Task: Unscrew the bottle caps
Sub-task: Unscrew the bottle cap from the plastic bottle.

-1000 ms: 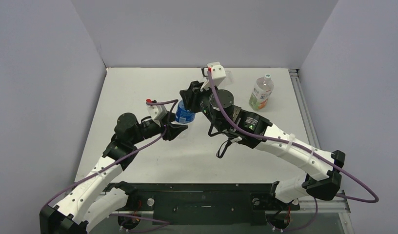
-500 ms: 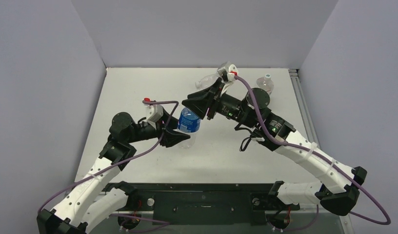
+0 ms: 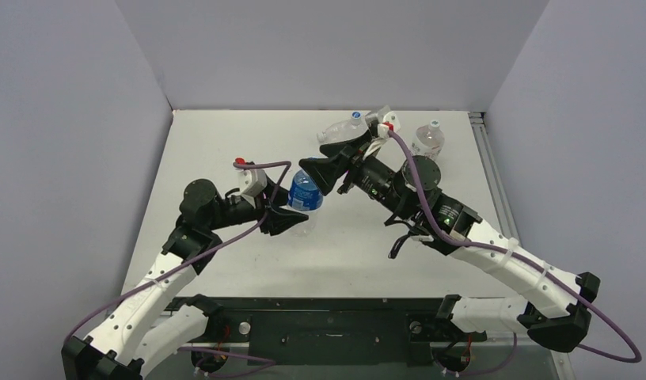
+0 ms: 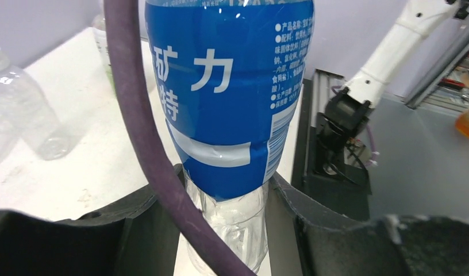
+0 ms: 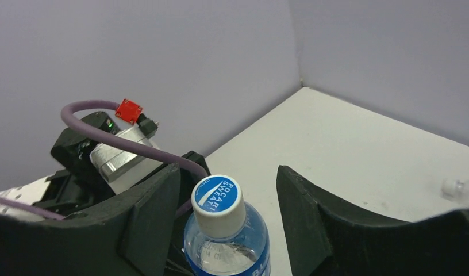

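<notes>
Middle of the counter (image 3: 217, 142), the left gripper (image 4: 226, 230) clamps the blue-labelled bottle (image 3: 304, 192); the right gripper (image 5: 229, 210) stands open astride its blue cap (image 5: 219, 197), not yet off. The far plain bottle (image 3: 340, 129) looks capped too.

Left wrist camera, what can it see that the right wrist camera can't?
Only the left wrist view shows the left gripper squeezing the clear bottom of the blue-labelled bottle, the white writing on its label, and a plain bottle off to one side. Only the right wrist view shows the cap, blue on top, with the right gripper open on either side, not touching it. Both show the same blue-labelled bottle.
</notes>
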`<action>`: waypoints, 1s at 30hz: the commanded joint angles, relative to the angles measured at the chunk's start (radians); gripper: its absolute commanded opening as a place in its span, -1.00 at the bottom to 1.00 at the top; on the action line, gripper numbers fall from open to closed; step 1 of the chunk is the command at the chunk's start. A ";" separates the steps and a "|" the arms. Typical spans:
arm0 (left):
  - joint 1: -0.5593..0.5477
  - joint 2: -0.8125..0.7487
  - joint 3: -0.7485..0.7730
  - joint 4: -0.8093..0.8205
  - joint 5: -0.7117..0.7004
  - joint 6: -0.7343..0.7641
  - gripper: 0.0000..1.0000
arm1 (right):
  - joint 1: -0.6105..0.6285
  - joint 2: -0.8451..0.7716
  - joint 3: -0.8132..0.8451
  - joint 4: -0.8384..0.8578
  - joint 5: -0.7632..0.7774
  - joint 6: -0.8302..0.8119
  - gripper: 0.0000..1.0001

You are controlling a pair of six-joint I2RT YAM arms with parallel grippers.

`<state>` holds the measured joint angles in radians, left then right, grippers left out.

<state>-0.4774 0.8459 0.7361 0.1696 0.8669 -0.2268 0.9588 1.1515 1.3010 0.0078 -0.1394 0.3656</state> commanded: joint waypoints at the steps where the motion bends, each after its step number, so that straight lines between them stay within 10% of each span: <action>1: 0.004 0.009 0.033 -0.067 -0.320 0.182 -1.00 | 0.123 -0.029 0.076 -0.055 0.507 -0.068 0.18; 7: -0.006 0.024 0.033 -0.084 -0.476 0.297 -1.00 | 0.196 0.124 0.251 -0.248 0.720 -0.044 0.09; 30: -0.012 -0.019 0.009 -0.087 -0.484 0.272 -1.00 | 0.183 0.213 0.291 -0.240 0.656 0.041 -0.18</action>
<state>-0.4839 0.8524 0.7357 0.1051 0.5385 0.0303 1.1534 1.3468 1.5490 -0.2611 0.5449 0.3794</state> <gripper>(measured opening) 0.451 0.425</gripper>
